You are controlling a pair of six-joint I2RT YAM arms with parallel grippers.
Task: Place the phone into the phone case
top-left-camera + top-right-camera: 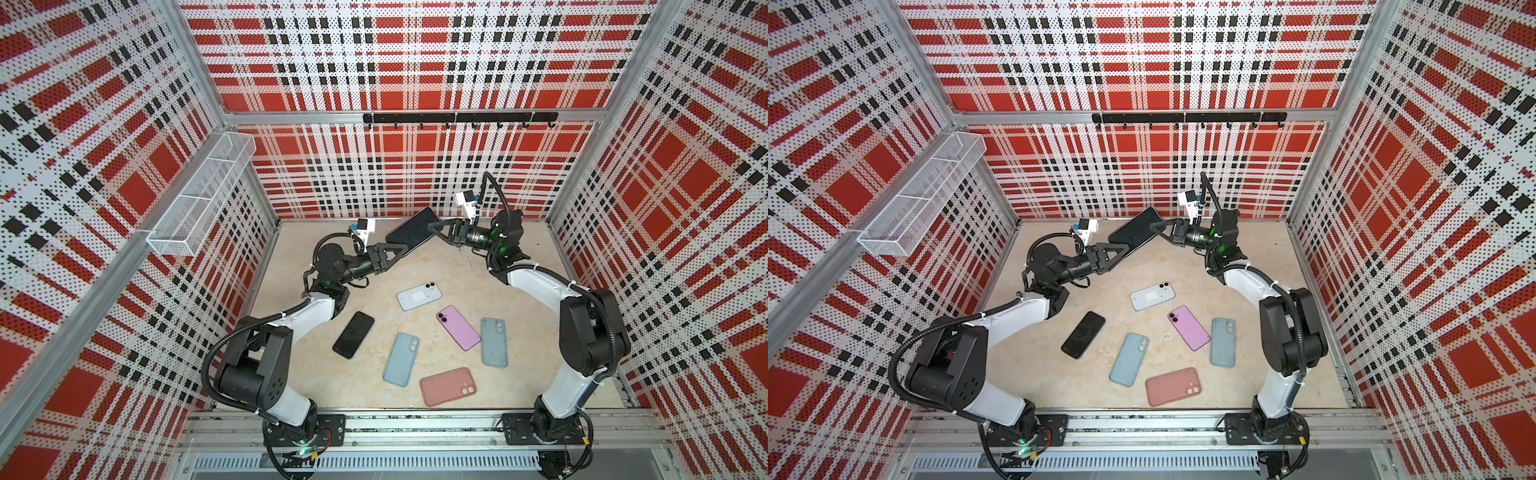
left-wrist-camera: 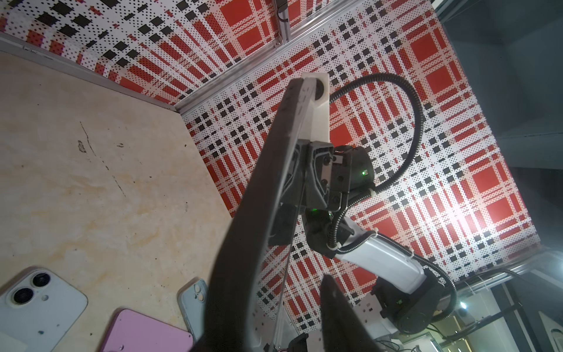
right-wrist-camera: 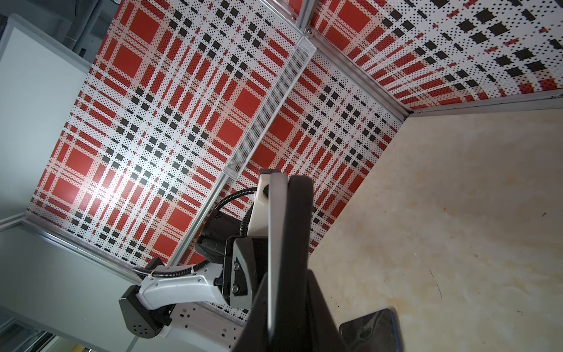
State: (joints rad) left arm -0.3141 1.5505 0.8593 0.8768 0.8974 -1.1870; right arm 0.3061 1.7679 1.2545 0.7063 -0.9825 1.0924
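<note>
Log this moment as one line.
held black phone: in the air between the arms | right gripper: shut on one end | left gripper: open around the other end

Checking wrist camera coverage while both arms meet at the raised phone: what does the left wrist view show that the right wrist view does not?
Only the left wrist view shows the right gripper clamped on the held phone. It also shows a light blue phone, a pink phone and a blue-grey phone or case lying on the table.
Only the right wrist view shows the left arm, the wire basket on the wall, and a black phone on the table.
Both show the held phone edge-on, the beige table and the plaid walls.
</note>
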